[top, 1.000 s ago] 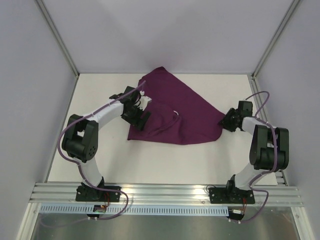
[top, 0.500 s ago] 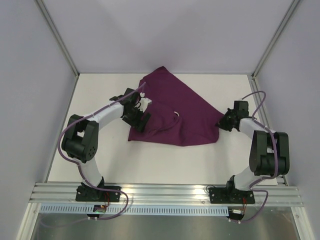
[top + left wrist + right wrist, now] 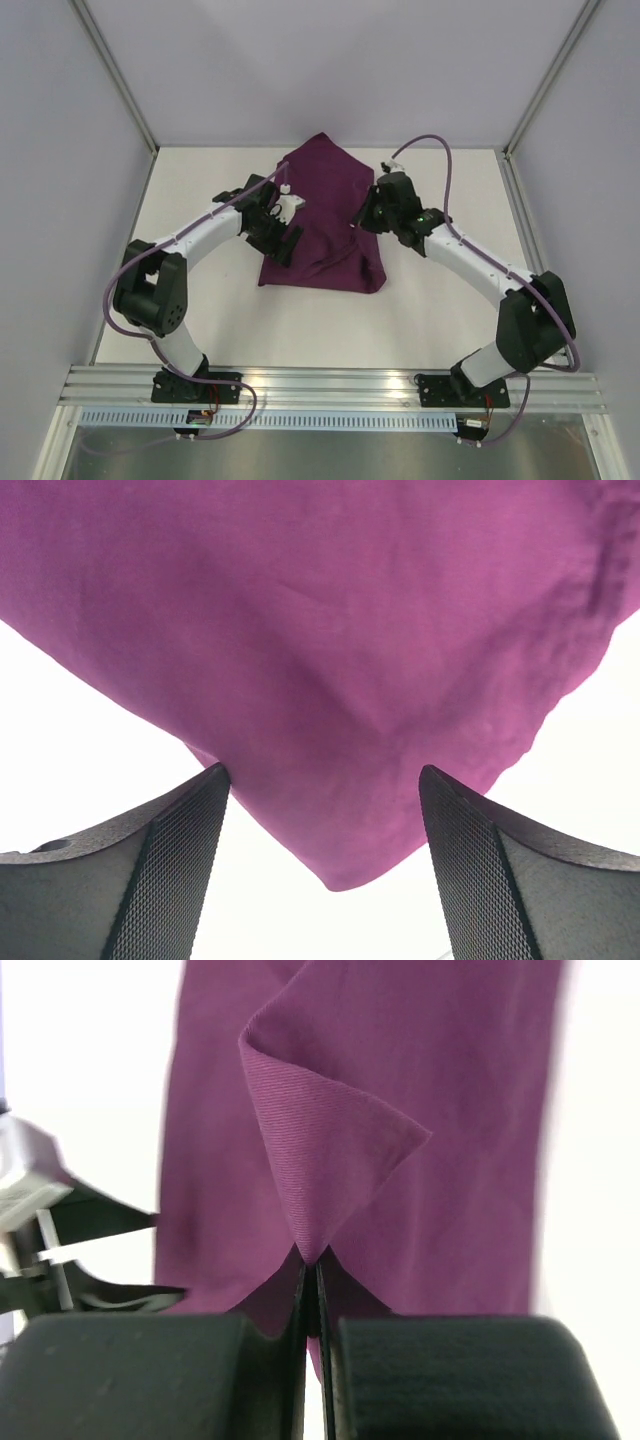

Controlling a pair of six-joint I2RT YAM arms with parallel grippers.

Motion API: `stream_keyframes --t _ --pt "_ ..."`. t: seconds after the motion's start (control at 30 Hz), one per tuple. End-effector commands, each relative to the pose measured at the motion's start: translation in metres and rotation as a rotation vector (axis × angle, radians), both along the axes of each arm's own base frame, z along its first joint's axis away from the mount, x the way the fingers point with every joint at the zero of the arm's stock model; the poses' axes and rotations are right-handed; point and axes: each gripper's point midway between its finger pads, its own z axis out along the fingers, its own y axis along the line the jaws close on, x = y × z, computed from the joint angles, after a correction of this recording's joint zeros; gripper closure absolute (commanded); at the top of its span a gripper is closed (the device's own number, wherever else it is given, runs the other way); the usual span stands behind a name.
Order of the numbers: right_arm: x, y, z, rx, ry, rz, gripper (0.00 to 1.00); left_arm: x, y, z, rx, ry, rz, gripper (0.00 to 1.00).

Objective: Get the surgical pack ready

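The deep-purple cloth (image 3: pixel 325 225) lies folded in the middle of the table. My right gripper (image 3: pixel 368 222) is shut on a corner of the cloth (image 3: pixel 330 1175) and holds it up over the cloth's right part. My left gripper (image 3: pixel 283 240) is open at the cloth's left edge, a lower corner of the cloth (image 3: pixel 345 810) lying on the table below its fingers (image 3: pixel 170 860) without being pinched. The tray, instruments, gauze pads and packets are hidden or out of view.
The white table (image 3: pixel 330 320) is walled by grey panels left, right and back. A metal rail (image 3: pixel 330 385) runs along the near edge by the arm bases. The left arm (image 3: pixel 40 880) shows dark at the left of the right wrist view.
My right gripper has swept left from the table's right side, carrying the cloth's right corner over the middle and folding the cloth narrower. The left gripper has stayed at the left edge.
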Motion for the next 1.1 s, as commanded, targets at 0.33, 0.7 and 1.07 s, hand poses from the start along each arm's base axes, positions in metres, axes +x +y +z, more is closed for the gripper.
stream_keyframes --t 0.33,0.7,1.07 --pt "0.005 0.155 0.035 0.272 -0.066 0.059 0.99 -0.001 -0.018 0.004 -0.073 0.021 -0.035 0.2" --pt "0.026 0.182 0.02 0.424 -0.018 -0.028 1.0 0.0 -0.018 0.004 -0.076 0.015 -0.032 0.23" --pt "0.026 0.202 -0.034 0.52 0.131 -0.095 1.0 0.001 -0.017 0.009 -0.096 0.006 -0.033 0.22"
